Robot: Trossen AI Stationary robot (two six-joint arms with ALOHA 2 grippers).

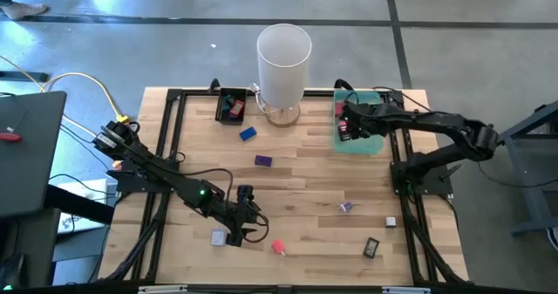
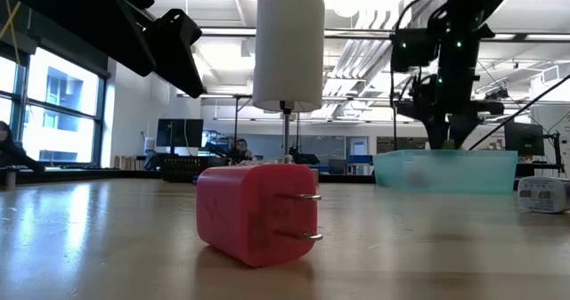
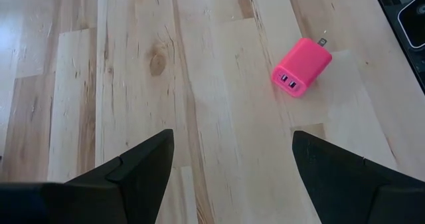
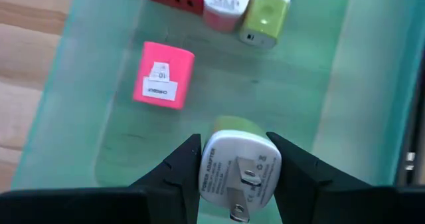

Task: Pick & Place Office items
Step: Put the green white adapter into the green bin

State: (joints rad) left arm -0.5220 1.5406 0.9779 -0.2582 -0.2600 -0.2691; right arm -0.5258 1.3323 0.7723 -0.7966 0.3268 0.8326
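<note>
Right arm poised to release a charger into the green tray (image 4: 99,117); left arm holds still, open, off to the side of the pink one.
Right fingers (image 4: 232,159) pinch a glossy white-faced plug block (image 4: 240,174), apparently just above the tray's frosted plastic floor; release low and level, clear of its neighbours. Left fingers (image 3: 232,159) are spread wide over the wooden counter (image 3: 133,84), near the smooth, boxy pink charger (image 3: 302,67).

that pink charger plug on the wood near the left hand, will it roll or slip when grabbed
The pink charger looks like a rigid, boxy block lying on a flat side, so it probably won't roll. Its smooth, rounded shell may slip or skate across the wooden table if nudged. The open left hand should likely avoid the two prongs.
</note>
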